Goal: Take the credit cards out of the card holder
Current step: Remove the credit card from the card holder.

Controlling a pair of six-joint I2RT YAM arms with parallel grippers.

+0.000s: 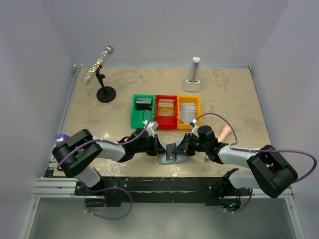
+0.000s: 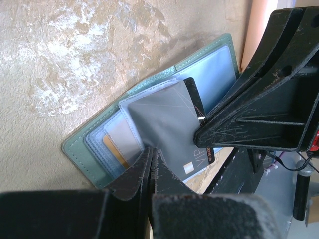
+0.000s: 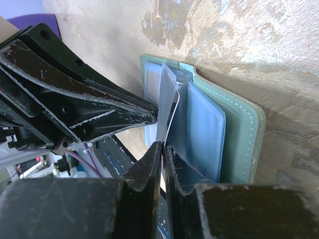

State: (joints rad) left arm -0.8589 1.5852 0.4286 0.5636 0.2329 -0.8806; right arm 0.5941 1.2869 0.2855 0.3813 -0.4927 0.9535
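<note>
Two black two-fingered hands were at the small, flat, pale blue-grey two-panel card holder [image 1: 168, 159], which lay open on the mottled beige worktop [image 1: 234, 99] near its front edge, between the two arms. The left hand [image 2: 150, 157] was clamped shut on one of the holder's clear plastic pocket leaves, which looked like a way of pinning the wallet in place. The right hand [image 3: 162, 149] had its fingers pressed together on the edge of a thin dark rectangular credit card [image 2: 195, 97] marked VIP. That card stood partly out of its pocket but was not free of it.

Farther back, a row of three small plastic bins already held cards. The green bin [image 1: 135, 121] held something dark, the red bin [image 1: 166, 125] a tan face and the yellow bin [image 1: 198, 107] whitish ones. Judged from that, a good share of the job looked done. What remained was to draw the gripped dark card clear and to remove at least one gold-tan card [image 2: 113, 149] seated in a lower pocket of the holder. Whether other pockets hid more could not be told. A glittery microphone on a black stand [image 1: 97, 64] and a white upright device [image 1: 193, 74] stood at the back, well apart from the work
</note>
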